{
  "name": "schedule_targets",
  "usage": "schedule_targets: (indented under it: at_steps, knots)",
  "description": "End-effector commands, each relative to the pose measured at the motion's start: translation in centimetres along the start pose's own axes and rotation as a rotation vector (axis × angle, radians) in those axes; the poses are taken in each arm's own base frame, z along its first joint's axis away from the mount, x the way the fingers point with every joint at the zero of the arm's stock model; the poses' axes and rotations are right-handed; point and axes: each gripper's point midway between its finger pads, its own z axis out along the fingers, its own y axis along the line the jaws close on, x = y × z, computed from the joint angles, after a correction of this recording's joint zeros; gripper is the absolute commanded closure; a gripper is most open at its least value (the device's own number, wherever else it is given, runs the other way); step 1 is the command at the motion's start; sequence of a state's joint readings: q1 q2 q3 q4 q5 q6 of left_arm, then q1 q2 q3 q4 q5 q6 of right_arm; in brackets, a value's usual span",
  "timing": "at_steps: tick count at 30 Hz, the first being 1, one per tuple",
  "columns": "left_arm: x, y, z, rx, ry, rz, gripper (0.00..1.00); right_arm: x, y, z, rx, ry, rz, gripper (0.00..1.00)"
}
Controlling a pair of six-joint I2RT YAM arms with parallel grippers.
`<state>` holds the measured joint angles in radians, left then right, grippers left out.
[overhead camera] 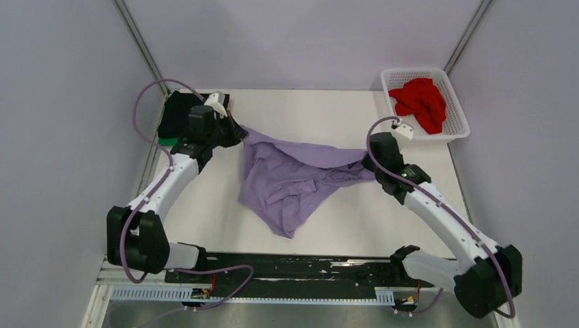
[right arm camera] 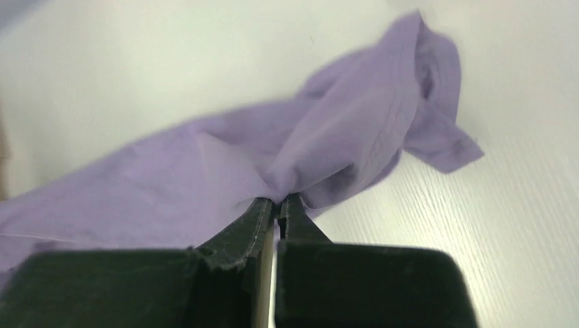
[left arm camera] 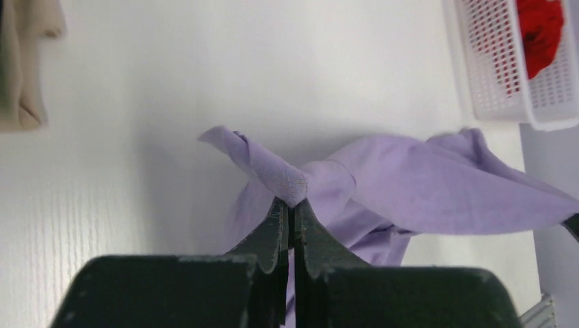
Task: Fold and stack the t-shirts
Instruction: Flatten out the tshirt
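Two grippers are pinched shut on the same lavender t-shirt (overhead camera: 287,181) – one at each end. The left gripper (overhead camera: 235,131) has its jaws pressed together on a rolled, hemmed corner of the cloth, which bunches up just past the fingertips in the left wrist view (left arm camera: 292,205). The right gripper (overhead camera: 365,164) clamps a gathered fold at the opposite side, and purple fabric (right arm camera: 205,171) wells up over its closed tips (right arm camera: 278,201).

Between the two grippers the shirt stretches as a loose band, its upper edge drawn fairly taut, while the rest sags toward the arm bases in a crumpled, pointed mass on the white table (overhead camera: 341,219). A sleeve end (right arm camera: 444,147) trails on the tabletop beyond the right gripper.

Farther out past the right gripper sits a white latticed basket (overhead camera: 410,70) holding a bunched red t-shirt (overhead camera: 420,102). Just behind the left gripper lies a black folded cloth (overhead camera: 176,113) with a green edge (overhead camera: 166,141) showing beneath it.
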<state>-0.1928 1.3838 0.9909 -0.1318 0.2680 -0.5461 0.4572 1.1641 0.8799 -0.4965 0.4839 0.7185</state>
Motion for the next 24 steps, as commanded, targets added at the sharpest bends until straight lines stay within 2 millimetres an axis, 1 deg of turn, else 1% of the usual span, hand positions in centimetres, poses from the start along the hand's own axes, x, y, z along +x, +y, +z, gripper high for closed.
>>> schedule_targets:
  at_steps: [1, 2, 3, 4, 5, 6, 8, 9, 10, 11, 12, 13, 14, 15, 16, 17, 19, 20, 21, 22, 23, 24]
  knots:
    - [-7.1, -4.3, -6.3, -0.005, -0.252, 0.102, 1.00, -8.4, 2.0, -6.6, -0.177, -0.253, 0.074, 1.00]
    - [-7.8, -5.1, -7.3, -0.002, -0.283, 0.114, 1.00, -9.6, 2.2, -8.3, -0.221, -0.284, 0.092, 1.00]
    - [-8.8, -5.5, -9.3, -0.019, -0.335, 0.117, 1.00, -10.7, 2.5, -9.9, -0.266, -0.316, 0.103, 1.00]
    - [-9.7, -6.4, -10.7, -0.012, -0.371, 0.127, 1.00, -11.7, 2.7, -11.6, -0.313, -0.350, 0.108, 1.00]
    - [-10.3, -6.8, -12.6, -0.020, -0.414, 0.128, 1.00, -12.8, 3.0, -13.3, -0.365, -0.380, 0.105, 1.00]
    - [-11.2, -7.6, -14.1, -0.014, -0.455, 0.130, 1.00, -13.8, 3.5, -15.2, -0.425, -0.408, 0.096, 1.00]
    - [-12.4, -9.3, -18.0, 0.029, -0.529, 0.136, 1.00, -15.2, 4.6, -19.0, -0.561, -0.445, 0.071, 1.00]
    - [-12.8, -9.9, -19.1, 0.042, -0.546, 0.136, 1.00, -16.0, 5.1, -21.1, -0.628, -0.468, 0.070, 1.00]
    - [-13.5, -10.8, -21.1, 0.058, -0.574, 0.141, 1.00, -16.5, 5.4, -23.0, -0.685, -0.487, 0.066, 1.00]
    - [-13.8, -11.2, -22.1, 0.063, -0.588, 0.146, 1.00, -17.1, 5.6, -24.7, -0.735, -0.506, 0.064, 1.00]
    - [-14.4, -11.8, -24.0, 0.067, -0.620, 0.149, 1.00, -17.6, 5.7, -26.3, -0.780, -0.526, 0.059, 1.00]
    - [-14.8, -12.1, -24.9, 0.070, -0.638, 0.161, 1.00, -18.1, 5.7, -27.8, -0.818, -0.548, 0.049, 1.00]
    - [-15.4, -12.7, -26.8, 0.081, -0.674, 0.168, 1.00, -18.6, 5.8, -29.2, -0.851, -0.568, 0.043, 1.00]
    - [-15.8, -13.1, -27.7, 0.088, -0.692, 0.182, 1.00, -19.0, 5.8, -30.5, -0.884, -0.585, 0.034, 1.00]
    - [-16.3, -14.1, -29.5, 0.115, -0.723, 0.195, 1.00, -19.4, 5.9, -31.9, -0.920, -0.598, 0.027, 1.00]
    - [-16.6, -14.6, -30.4, 0.128, -0.738, 0.211, 1.00, -19.5, 6.1, -33.2, -0.962, -0.600, 0.015, 1.00]
    - [-17.8, -16.6, -34.3, 0.184, -0.808, 0.240, 1.00, -19.6, 6.7, -36.2, -1.064, -0.597, -0.012, 1.00]
    - [-17.6, -17.2, -35.0, 0.214, -0.807, 0.260, 1.00, -19.3, 7.0, -37.6, -1.125, -0.585, -0.034, 1.00]
    - [-18.0, -18.1, -36.8, 0.241, -0.840, 0.279, 1.00, -19.4, 7.0, -38.8, -1.159, -0.588, -0.038, 1.00]
    - [-17.8, -18.6, -37.6, 0.263, -0.844, 0.294, 1.00, -19.4, 7.0, -40.1, -1.200, -0.590, -0.049, 1.00]
    - [-18.0, -19.3, -39.3, 0.283, -0.875, 0.312, 1.00, -19.1, 7.0, -41.4, -1.243, -0.587, -0.068, 1.00]
    - [-17.8, -19.7, -40.2, 0.303, -0.883, 0.328, 1.00, -19.1, 6.9, -42.3, -1.268, -0.589, -0.075, 1.00]
